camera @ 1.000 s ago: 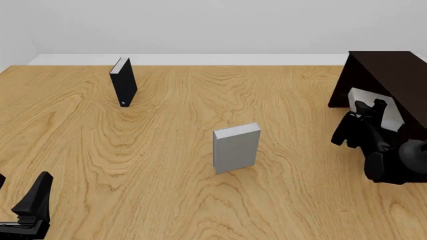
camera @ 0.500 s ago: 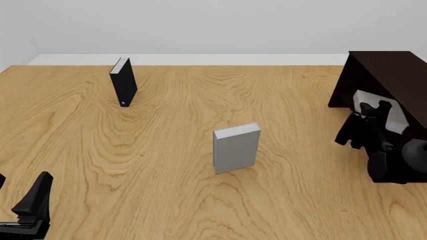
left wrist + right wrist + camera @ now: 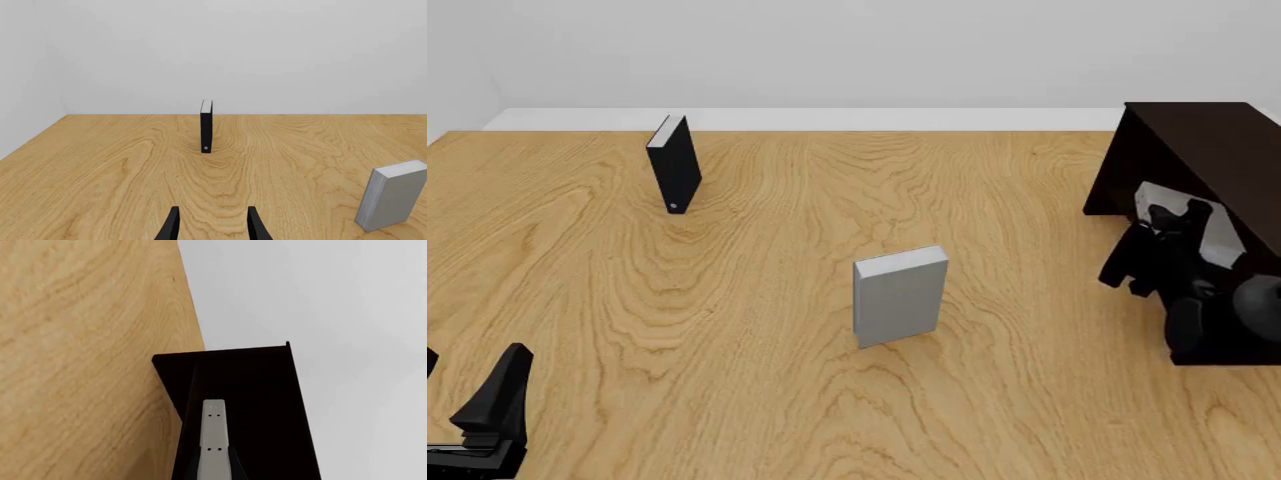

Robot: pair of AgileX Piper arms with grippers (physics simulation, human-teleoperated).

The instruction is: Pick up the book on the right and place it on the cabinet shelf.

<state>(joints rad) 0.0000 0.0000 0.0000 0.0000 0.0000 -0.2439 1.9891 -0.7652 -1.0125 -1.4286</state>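
My right gripper is shut on the book, a mid-grey hardback held at the open side of the dark cabinet. In the right wrist view the book shows edge-on between the fingers, reaching into the cabinet. The cabinet shelf cannot be told apart from the dark interior. Low at the near left, my left gripper is open and holds nothing; its fingertips show at the bottom of the left wrist view.
A paler silvery-grey book stands upright mid-table. A thin black book stands upright at the far left. The wooden tabletop ends at a white wall behind.
My right gripper has shifted slightly to the right with the book, deeper into the cabinet's opening. The left arm and both standing books have not moved.
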